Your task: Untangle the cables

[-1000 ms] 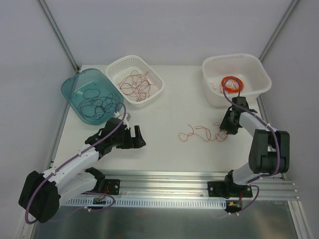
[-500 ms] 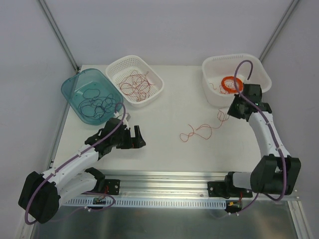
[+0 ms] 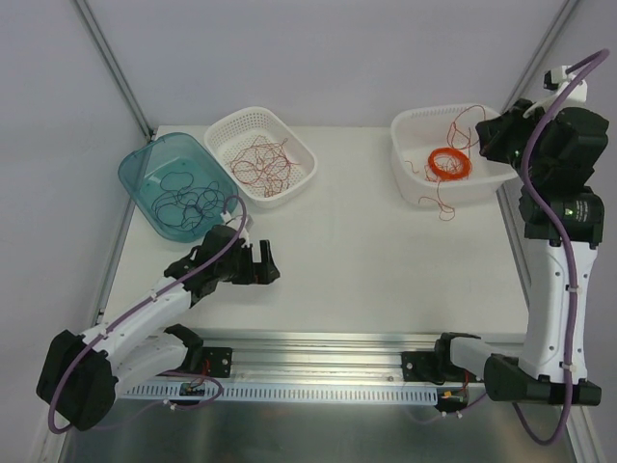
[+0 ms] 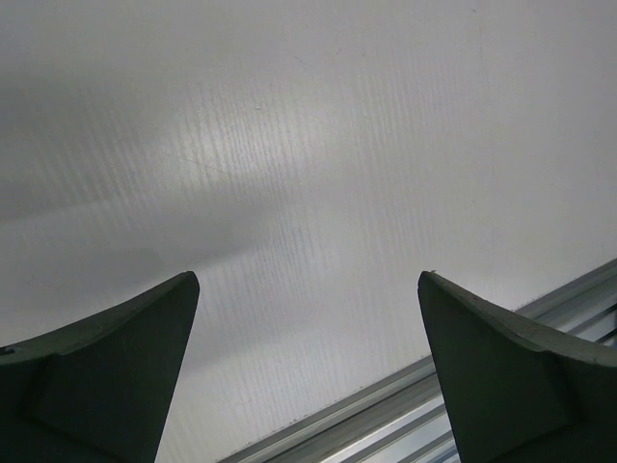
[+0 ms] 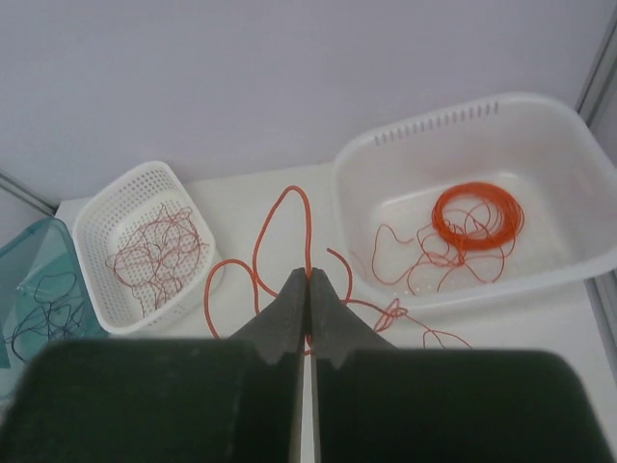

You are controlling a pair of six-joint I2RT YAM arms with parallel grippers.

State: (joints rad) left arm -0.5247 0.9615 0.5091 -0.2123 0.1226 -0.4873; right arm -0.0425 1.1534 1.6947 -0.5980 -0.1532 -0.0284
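My right gripper (image 3: 488, 139) is raised high over the right white basket (image 3: 405, 174), shut on a thin orange-red cable (image 3: 442, 203) that dangles over the basket's front wall. In the right wrist view the shut fingertips (image 5: 308, 276) pinch that cable (image 5: 289, 198), which loops above and below them. More red cables (image 3: 262, 162) lie in the white lattice basket (image 3: 301, 183). Dark cables (image 3: 185, 198) lie in the teal tub (image 3: 135, 166). My left gripper (image 3: 262, 264) hovers low over the bare table, open, with nothing between its fingers (image 4: 125, 367).
A thick orange coil ring (image 3: 449, 162) and some thin red strands lie in the right basket. An aluminium rail (image 3: 328, 352) runs along the table's near edge. Metal frame posts (image 3: 114, 66) stand at the back corners.
My right gripper shut on the orange-red cable, rose and swung back right, lifting the cable off the table to over the right basket. The left arm stayed put.
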